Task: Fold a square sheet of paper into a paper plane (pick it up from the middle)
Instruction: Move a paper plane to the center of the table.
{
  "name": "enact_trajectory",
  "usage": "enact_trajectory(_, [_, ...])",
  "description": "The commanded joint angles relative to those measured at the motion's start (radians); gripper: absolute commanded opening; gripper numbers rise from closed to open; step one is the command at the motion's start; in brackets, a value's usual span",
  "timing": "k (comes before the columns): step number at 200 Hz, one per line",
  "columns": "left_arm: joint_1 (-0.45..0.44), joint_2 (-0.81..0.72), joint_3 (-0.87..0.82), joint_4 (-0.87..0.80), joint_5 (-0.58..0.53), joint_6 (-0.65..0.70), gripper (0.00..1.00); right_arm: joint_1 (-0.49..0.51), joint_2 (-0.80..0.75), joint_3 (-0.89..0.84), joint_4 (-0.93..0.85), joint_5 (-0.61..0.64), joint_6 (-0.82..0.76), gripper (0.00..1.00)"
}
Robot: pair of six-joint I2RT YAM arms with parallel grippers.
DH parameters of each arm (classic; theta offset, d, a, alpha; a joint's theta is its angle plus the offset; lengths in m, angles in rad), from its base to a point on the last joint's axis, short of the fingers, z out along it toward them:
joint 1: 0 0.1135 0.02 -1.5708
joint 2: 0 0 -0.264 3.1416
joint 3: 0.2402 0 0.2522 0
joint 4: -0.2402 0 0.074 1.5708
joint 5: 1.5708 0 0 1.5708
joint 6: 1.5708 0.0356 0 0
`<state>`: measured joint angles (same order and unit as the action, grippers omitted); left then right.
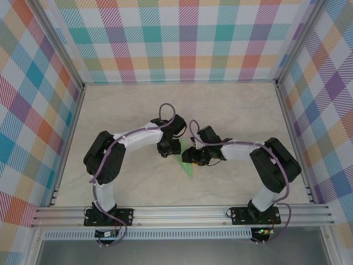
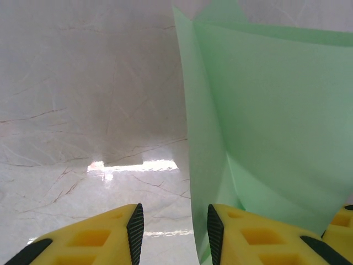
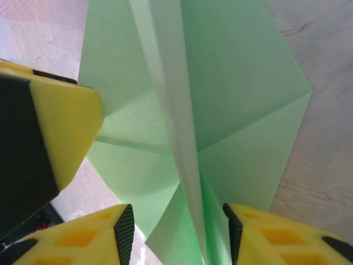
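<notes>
The square sheet of paper point(image 1: 188, 165) is pale mint green and folded into a pointed paper plane shape with its tip toward the near edge. It lies between my two grippers at mid-table. In the left wrist view the paper point(image 2: 265, 121) stands up in folds, and one upright edge runs just inside the right finger of my left gripper point(image 2: 172, 234), whose jaws are apart. In the right wrist view the paper's point(image 3: 237, 83) raised centre crease passes between the open jaws of my right gripper point(image 3: 176, 234), close to its right pad point(image 3: 234, 232).
The marble-look tabletop point(image 1: 138, 110) is walled by checked panels, with an aluminium rail point(image 1: 182, 212) along the near edge. A yellow finger point(image 3: 60, 127) of the left gripper point(image 1: 167, 150) crowds the paper's left side, a short way from the right gripper point(image 1: 192, 158).
</notes>
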<state>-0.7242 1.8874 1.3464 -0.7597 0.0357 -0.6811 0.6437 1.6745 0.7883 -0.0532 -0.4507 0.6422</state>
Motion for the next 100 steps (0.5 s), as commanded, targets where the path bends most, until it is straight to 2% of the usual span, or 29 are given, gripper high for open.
enact_trajectory(1, [0.01,-0.035,-0.014,-0.001,0.009,0.004,0.38,0.01,0.017,0.029,-0.027,0.021,-0.029,0.46])
enact_trajectory(74, [0.01,-0.046,-0.019,0.01,0.02,0.006,0.38,0.033,0.081,0.087,-0.074,0.054,-0.048,0.37])
enact_trajectory(100, [0.009,-0.074,-0.035,0.019,0.01,0.005,0.37,0.043,0.079,0.108,-0.115,0.094,-0.057,0.23])
